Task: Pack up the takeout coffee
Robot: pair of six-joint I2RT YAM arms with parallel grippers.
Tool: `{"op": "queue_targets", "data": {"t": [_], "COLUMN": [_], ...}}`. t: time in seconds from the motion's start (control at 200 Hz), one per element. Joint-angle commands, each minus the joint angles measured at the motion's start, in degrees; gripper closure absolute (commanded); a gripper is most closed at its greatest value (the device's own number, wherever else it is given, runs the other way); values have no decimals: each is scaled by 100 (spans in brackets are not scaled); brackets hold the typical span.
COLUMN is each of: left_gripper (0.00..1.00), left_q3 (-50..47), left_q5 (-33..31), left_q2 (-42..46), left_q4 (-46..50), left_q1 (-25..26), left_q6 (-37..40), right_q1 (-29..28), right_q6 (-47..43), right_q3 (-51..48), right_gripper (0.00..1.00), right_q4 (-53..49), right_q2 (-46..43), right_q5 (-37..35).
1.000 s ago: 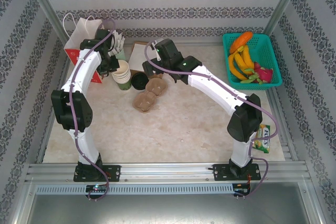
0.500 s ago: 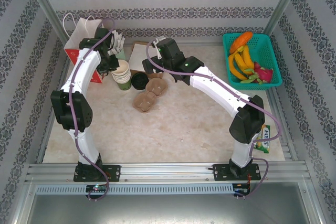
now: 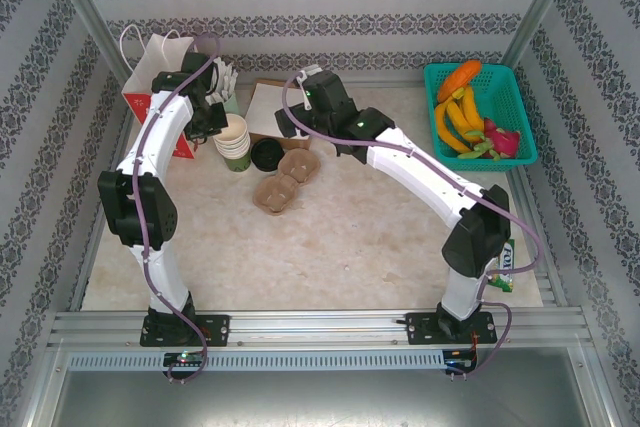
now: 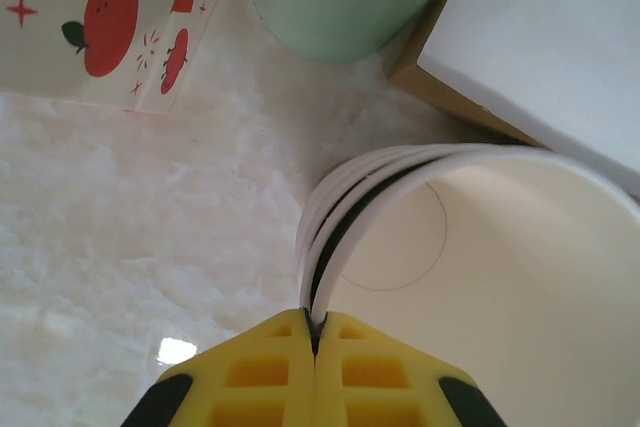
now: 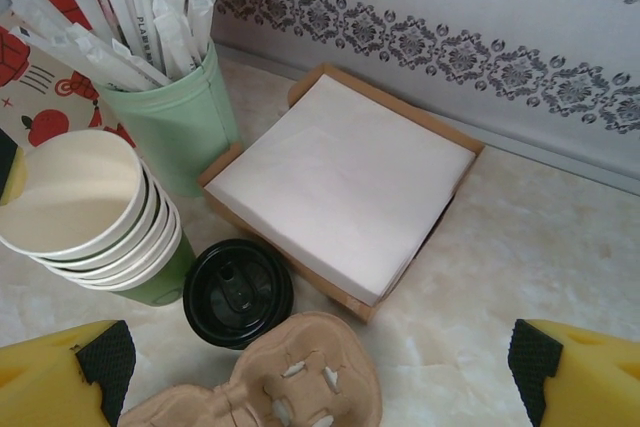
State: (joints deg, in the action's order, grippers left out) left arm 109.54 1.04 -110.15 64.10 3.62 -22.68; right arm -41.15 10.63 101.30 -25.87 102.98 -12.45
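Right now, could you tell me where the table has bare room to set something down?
Free: the marble between the brown pulp cup carrier and the near edge, and the patch before the teal plastic basket. Crowded: far-left corner, with stacked cream paper cups, loose black cup lid and napkin tray.

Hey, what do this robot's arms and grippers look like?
The left arm and right arm have white shells, black joints and purple cables looping alongside. The left gripper has yellow fingers with a gridded pattern; the right gripper is yellow with black pads.
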Motion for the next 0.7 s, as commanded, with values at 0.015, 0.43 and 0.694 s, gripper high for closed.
{"op": "queue_targets", "data": {"t": [0.015,0.43,0.694], "left_gripper": [100,100,100], "left_q3": [46,-276,-49], "left_q5": [8,1046,1180], "left_q2": [187,638,971], "left_q4": [13,-472,-377], "left_q1": [-48,-524,-589], "left_q6": [-18,-202,76], "right_q1": [-35,-30,30], "right_q6": [-26,44,164], "right_q3": [-156,-312,-475], "right_gripper": [2,2,2], "right_q4": [139,244,453], "right_q2": [-281,-410,-472], "right_q5": [-241,-372,-202]}}
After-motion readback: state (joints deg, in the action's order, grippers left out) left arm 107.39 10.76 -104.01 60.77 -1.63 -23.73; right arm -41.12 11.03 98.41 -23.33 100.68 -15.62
